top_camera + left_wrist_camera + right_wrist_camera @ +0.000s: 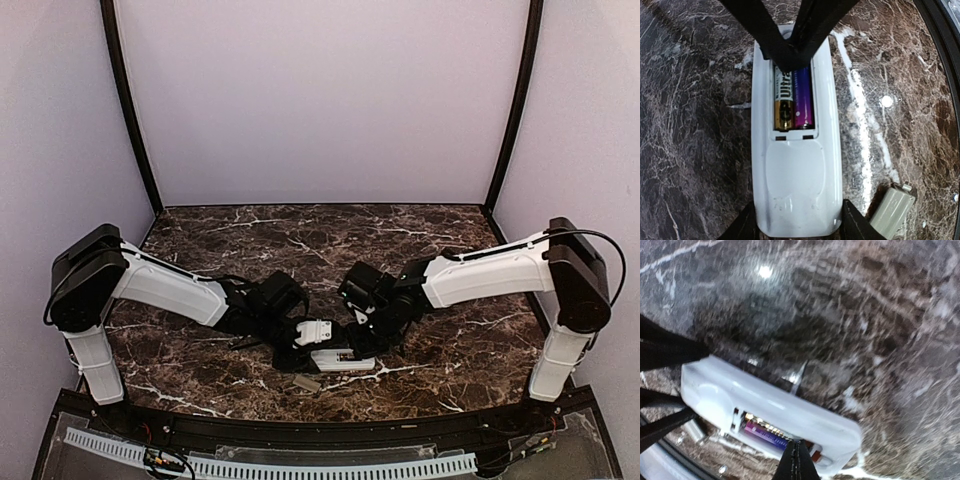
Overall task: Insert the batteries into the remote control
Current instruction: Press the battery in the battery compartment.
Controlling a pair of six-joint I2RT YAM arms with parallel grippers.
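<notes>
Lying back-up on the dark marble table (690, 125), the remote control (797, 185) sits near the front edge between the two arms, its long axis running away from the left wrist camera. The left gripper (799, 227) grasps it at the near end, one black finger (744, 227) pressed against each long side of the white shell. The recessed bay (792, 134) is uncovered and holds both batteries (782, 102) side by side, lengthwise: a gold-and-black cell marked "Ultra" on the left as that camera sees it, and a purple cell (803, 100) touching it on the right. The right gripper (789, 52) is clenched, its two fingers drawn together into a single point that rests at the far end of the bay, on top of the cells; the right wrist view shows the same closed tip (796, 460) meeting the purple cell's end. A small pale grey cover piece (891, 211) lies on the marble just beside the remote's near right corner, apart from both grippers
</notes>
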